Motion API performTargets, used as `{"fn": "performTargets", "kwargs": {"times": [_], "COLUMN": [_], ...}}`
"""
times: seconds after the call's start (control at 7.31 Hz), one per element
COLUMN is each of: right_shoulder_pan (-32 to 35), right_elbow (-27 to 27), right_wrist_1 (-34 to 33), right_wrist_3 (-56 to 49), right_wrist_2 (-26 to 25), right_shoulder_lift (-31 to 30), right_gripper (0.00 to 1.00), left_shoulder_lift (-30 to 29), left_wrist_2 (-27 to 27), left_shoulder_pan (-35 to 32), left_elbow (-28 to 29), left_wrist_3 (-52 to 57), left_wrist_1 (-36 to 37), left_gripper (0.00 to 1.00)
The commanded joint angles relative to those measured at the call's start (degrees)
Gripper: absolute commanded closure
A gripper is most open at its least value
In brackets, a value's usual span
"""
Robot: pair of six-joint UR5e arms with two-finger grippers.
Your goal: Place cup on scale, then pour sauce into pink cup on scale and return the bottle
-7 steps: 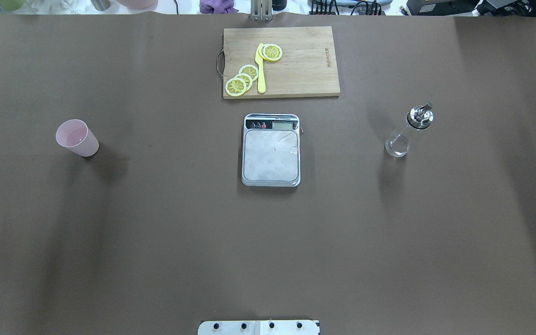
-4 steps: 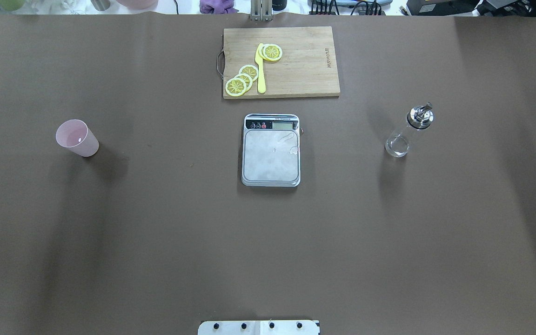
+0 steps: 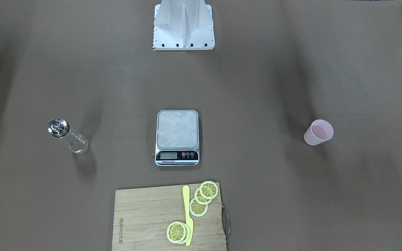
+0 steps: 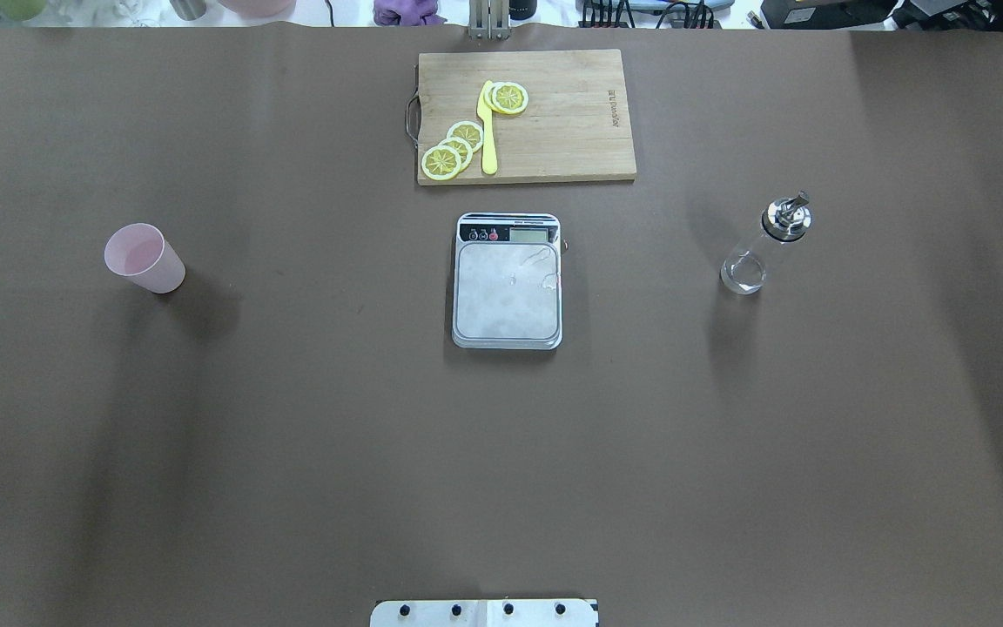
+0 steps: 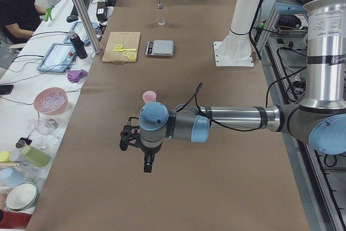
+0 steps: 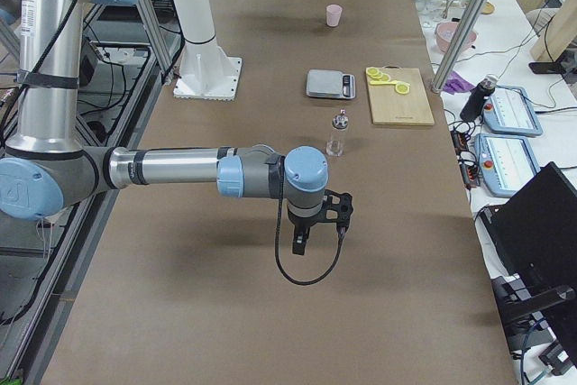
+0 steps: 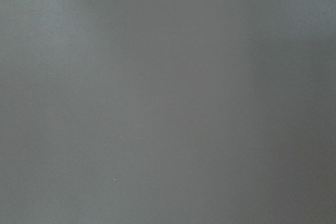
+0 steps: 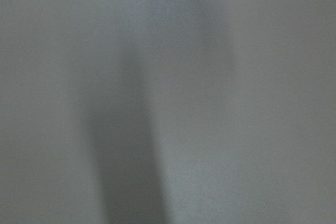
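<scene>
We find the cup standing upright on the counter, toward its left end and well apart from the scale. The scale sits at the middle with its plate bare (display strip on the side toward the far edge). The bottle stands upright toward the right end, chrome spout on top. Against the far edge lies a wooden cutting board carrying lemon slices and a yellow knife. The left gripper hangs above the counter, nearer the left end than the cup. The right gripper hangs nearer the right end than the bottle. We cannot tell whether either claw is spread or pressed together, since only the side views show them. Both wrist views give only blurred surface.
</scene>
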Motion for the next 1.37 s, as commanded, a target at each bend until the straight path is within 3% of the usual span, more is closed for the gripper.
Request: {"fn": "performTargets", "kwargs": {"times": [0.0, 1.23], "right_shoulder_pan": [-0.04, -0.13], "right_elbow": [0.15, 0.24], "right_wrist_1": [-0.01, -0.01], "right_wrist_3": [0.07, 0.07], "right_wrist_2": [0.04, 1.01], "right_shoulder_lift": [0.03, 0.74], "right_gripper": [0.0, 0.0], "left_shoulder_lift": [-0.16, -2.19], "left_wrist_2": [-0.15, -0.59], "left_shoulder_pan": [0.01, 3.0], "left_elbow": [0.55, 0.64], "left_wrist_3": [0.22, -0.66], "left_wrist_1": [-0.63, 0.16], "left_gripper": [0.02, 0.02]}}
